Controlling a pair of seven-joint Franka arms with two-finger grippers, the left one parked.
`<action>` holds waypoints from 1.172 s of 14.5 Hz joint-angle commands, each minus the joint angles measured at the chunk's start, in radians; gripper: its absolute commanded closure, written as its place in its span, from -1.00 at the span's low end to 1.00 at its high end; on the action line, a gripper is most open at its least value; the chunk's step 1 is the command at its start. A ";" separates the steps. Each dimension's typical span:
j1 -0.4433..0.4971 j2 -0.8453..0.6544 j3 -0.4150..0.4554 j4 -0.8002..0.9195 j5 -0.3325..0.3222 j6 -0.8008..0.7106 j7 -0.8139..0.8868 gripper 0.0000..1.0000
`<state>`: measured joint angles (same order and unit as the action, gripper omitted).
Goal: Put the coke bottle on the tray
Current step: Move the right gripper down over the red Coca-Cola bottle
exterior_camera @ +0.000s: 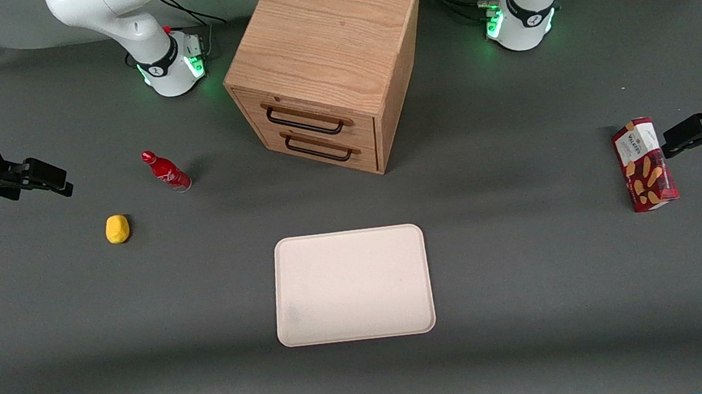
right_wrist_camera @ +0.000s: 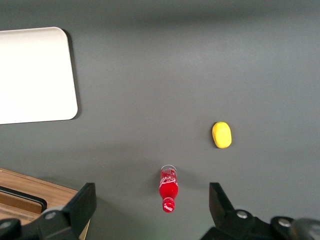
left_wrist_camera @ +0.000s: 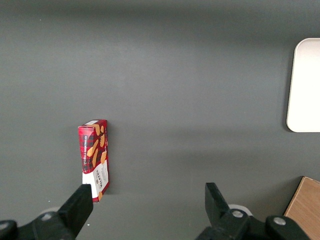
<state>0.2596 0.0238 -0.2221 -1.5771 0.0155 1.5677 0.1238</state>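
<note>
Counter [exterior_camera: 532, 308]: a dark grey surface that carries everything in the scene.

Wooden cabinet [exterior_camera: 335, 42]: a light oak box with two drawers, each with a dark handle. It is the landmark for the places below. It stands on the counter, farther from the front camera than the tray.

Tray [exterior_camera: 352, 285]: a large, flat, pale cream-pink rectangle with rounded corners and a low rim. It lies in front of the cabinet, nearer the front camera, with nothing on it.

End effector [right_wrist_camera: 152, 205]: the working arm's two dark fingers stand wide apart, holding nothing. It hangs above the counter, well away from the cabinet at the working arm's end, with the bottle in the gap between its fingers in the right wrist view.

Snack box [exterior_camera: 644, 164]: a red box printed with biscuits, lying well away from the cabinet toward the parked arm's end of the counter.

Coke bottle [exterior_camera: 166, 171]: a slim red bottle with a red cap, white script and a clear base. It stands upright on the counter beside the cabinet, toward the working arm's end, well apart from the tray.

Yellow object [exterior_camera: 117, 229]: a small rounded lump, farther from the cabinet than the bottle and nearer the front camera.
</note>
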 commanded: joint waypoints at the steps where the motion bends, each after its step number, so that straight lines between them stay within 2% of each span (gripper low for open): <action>1: 0.003 0.024 0.009 0.037 0.001 -0.005 0.025 -1.00; 6: 0.006 -0.002 0.015 -0.039 0.003 -0.020 0.014 -1.00; 11: 0.006 -0.180 0.043 -0.393 0.001 0.092 0.014 -1.00; 14: 0.007 -0.330 0.064 -0.679 -0.046 0.274 0.026 -1.00; 17: 0.007 -0.370 0.072 -0.818 -0.058 0.368 0.028 -1.00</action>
<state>0.2615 -0.2609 -0.1554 -2.2603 -0.0117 1.8472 0.1252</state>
